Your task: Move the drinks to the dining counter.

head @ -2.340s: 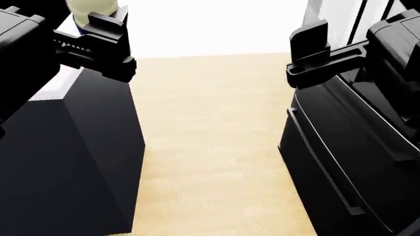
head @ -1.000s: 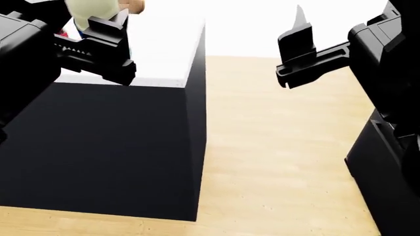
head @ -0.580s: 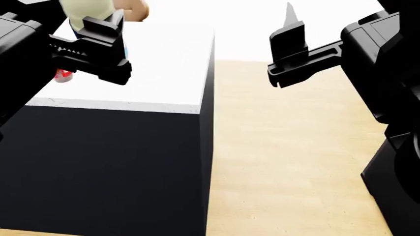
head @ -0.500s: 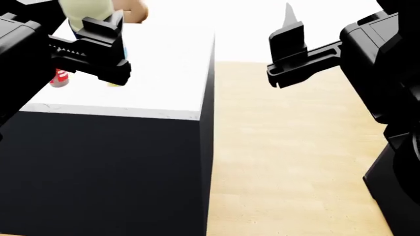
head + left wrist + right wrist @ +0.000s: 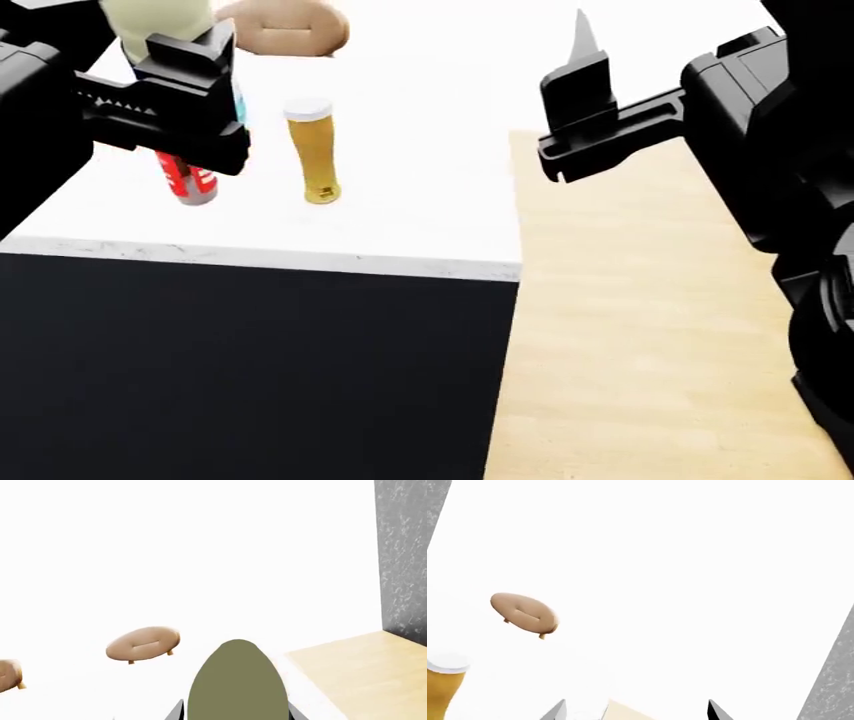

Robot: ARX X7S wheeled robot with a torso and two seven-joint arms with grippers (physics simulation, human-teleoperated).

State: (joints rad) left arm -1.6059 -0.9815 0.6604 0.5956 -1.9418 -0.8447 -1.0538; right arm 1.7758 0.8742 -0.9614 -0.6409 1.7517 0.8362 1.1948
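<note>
On dining counter [image 5: 400,230], white top over black base: beer glass [image 5: 311,150] upright w/ foam head, near the counter's front edge. Cola bottle [image 5: 187,180] just beside beer, on the side away from the counter's right edge, red label showing, top half hidden behind left gripper [image 5: 187,100]. Beer and cola apart, not touching.

Left gripper hovers above counter, clamped on cream bottle [image 5: 154,25]; blue label edge peeks out by the fingers. Left wrist view: bottle [image 5: 237,680] fills the gap btwn jaws.

Right gripper [image 5: 587,110] off counter's right edge, over wood floor [image 5: 641,350]; fingers spread wide, nothing held. Right wrist view: both tips apart, beer [image 5: 444,685] at frame edge.

Round wooden stool [image 5: 280,25] beyond counter's far side.
</note>
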